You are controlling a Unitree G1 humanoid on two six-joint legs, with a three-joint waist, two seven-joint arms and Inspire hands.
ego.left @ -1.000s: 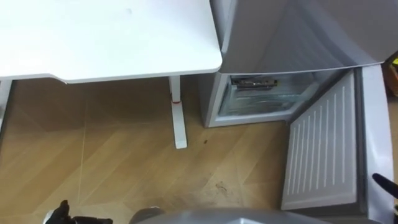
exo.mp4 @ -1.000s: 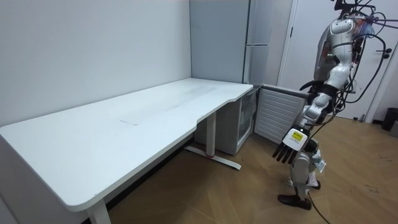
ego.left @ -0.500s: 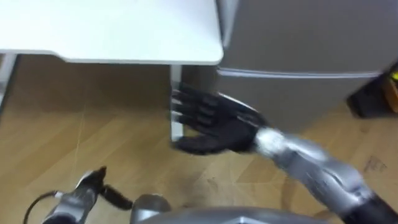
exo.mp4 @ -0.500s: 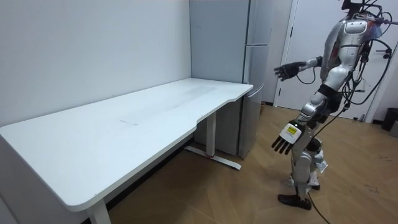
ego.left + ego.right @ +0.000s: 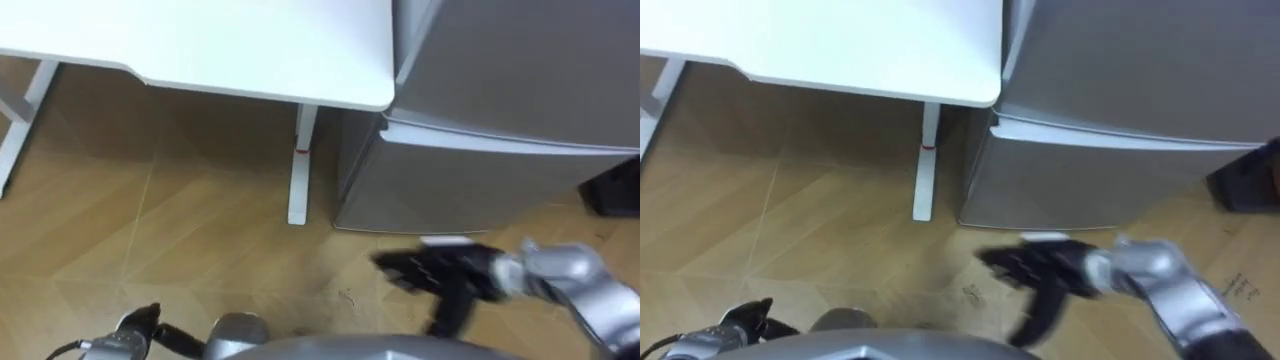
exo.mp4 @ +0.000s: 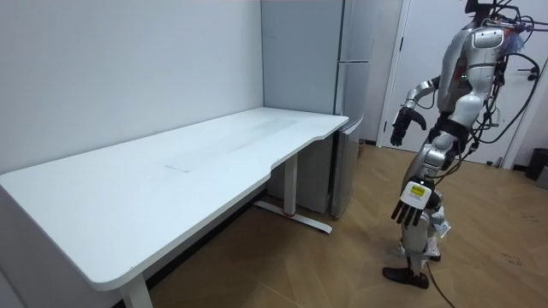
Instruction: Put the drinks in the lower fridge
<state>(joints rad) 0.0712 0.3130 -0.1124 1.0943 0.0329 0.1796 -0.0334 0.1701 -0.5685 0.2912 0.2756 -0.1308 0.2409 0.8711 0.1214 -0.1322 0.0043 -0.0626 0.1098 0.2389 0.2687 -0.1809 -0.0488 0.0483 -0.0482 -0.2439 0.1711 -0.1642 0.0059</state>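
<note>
Empty, straight-fingered right robot hand (image 5: 440,273) faces the slightly ajar lower fridge door (image 5: 480,190), likely stiff; grip its top edge.

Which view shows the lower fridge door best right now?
The right eye view: the lower fridge door faces the camera, slightly ajar, nearly whole. The left eye view crops its right edge; the room view shows it side-on behind the white desk.

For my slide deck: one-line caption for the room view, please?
Robot stands before the slightly open fridge beside the white desk, right hand raised open, left hand hanging open.
</note>
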